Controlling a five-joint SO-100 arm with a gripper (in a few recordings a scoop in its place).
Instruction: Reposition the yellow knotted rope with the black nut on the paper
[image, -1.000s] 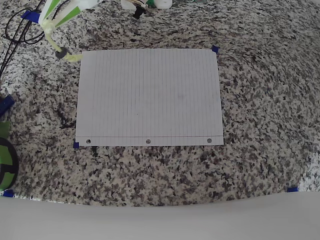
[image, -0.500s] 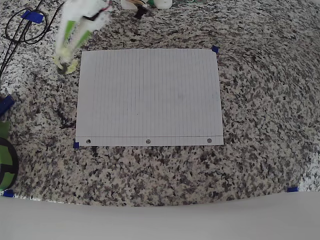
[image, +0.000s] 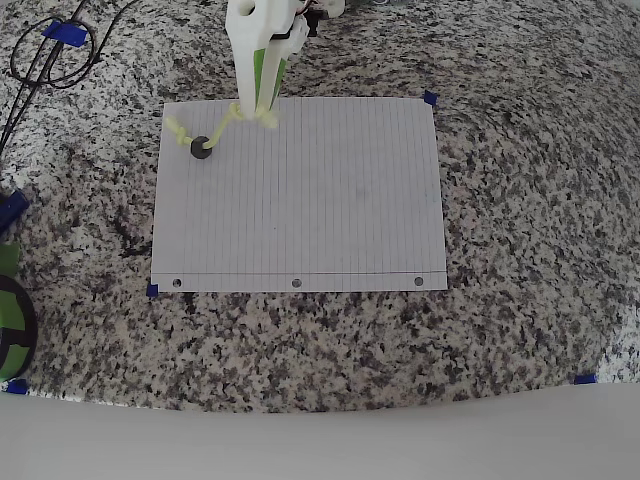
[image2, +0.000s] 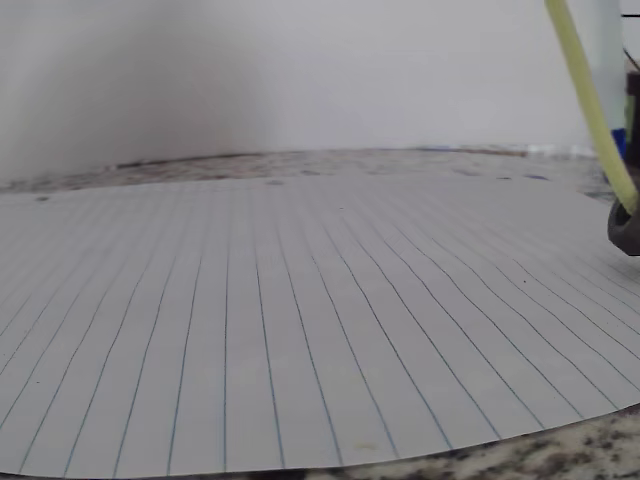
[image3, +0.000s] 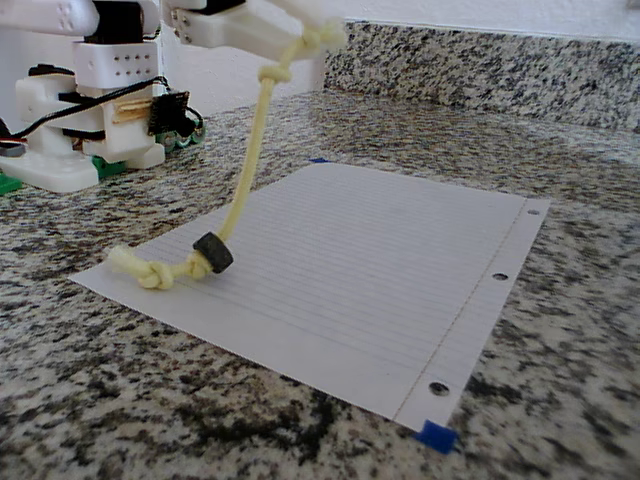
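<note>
Overhead view, cables (image: 40, 60): black loops on the counter at the upper left of the frame.
Counter (image: 520, 200): speckled granite, blue tape marks at several spots.
Paper (image: 300, 200): flat at centre frame, punched holes along its lower edge.
Rope (image: 225, 125): its lower end lies on the paper's upper left corner; a knot rests at the far left, the rest rises to the right.
Nut (image: 201, 152): black, threaded on the rope just right of the end knot, resting on the paper.
Gripper (image: 255, 100): white and green, above the paper's top edge, pinching the rope's upper end.
Fixed view, rope (image3: 250, 170): hangs slack from the gripper (image3: 320, 35) at upper centre frame down to the nut (image3: 212, 252) at lower left; a second knot sits just under the fingers.
Wrist view, rope (image2: 590, 100): slants down the right edge to the nut (image2: 625, 225).
</note>
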